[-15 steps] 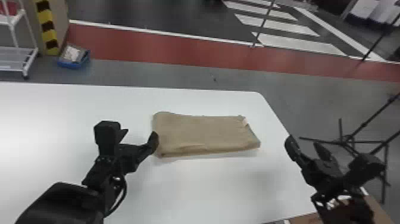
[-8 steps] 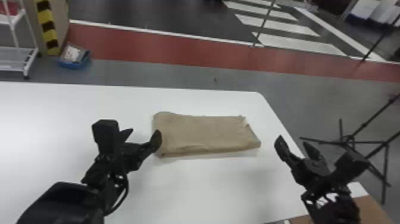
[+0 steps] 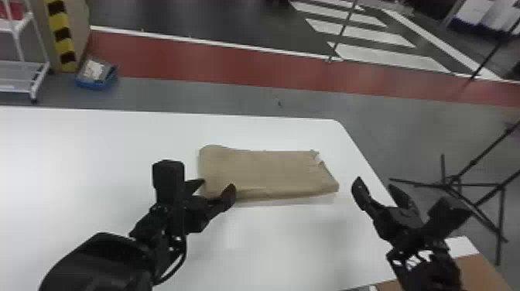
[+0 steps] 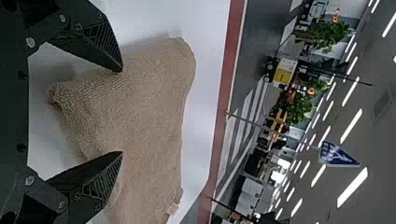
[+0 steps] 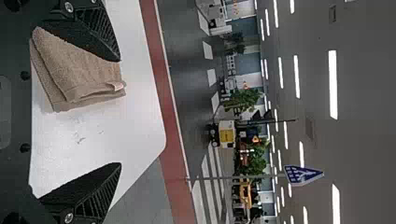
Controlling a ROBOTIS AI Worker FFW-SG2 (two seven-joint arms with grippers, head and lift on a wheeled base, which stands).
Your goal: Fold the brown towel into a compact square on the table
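The brown towel (image 3: 267, 170) lies on the white table as a flat folded rectangle, its long side running left to right, with a small pale tag at its right end. Over the towel's near left corner is my left gripper (image 3: 216, 190), open. In the left wrist view the towel (image 4: 140, 107) shows behind and between the spread fingers of the left gripper (image 4: 122, 112). My right gripper (image 3: 380, 190) stands open, a little right of the towel, near the table's right edge. The right wrist view shows the towel's layered end (image 5: 84, 74) beside one finger of the right gripper (image 5: 120, 112).
The white table (image 3: 96, 147) extends far to the left and ends at a slanting right edge. Beyond that edge stand black tripod legs (image 3: 456, 185). A brown surface (image 3: 479, 274) is at the lower right. A blue bin (image 3: 96, 75) sits on the floor behind.
The right gripper has moved left over the table's right edge, closer to the towel. My left gripper has shifted slightly right. The towel has kept its place and shape.
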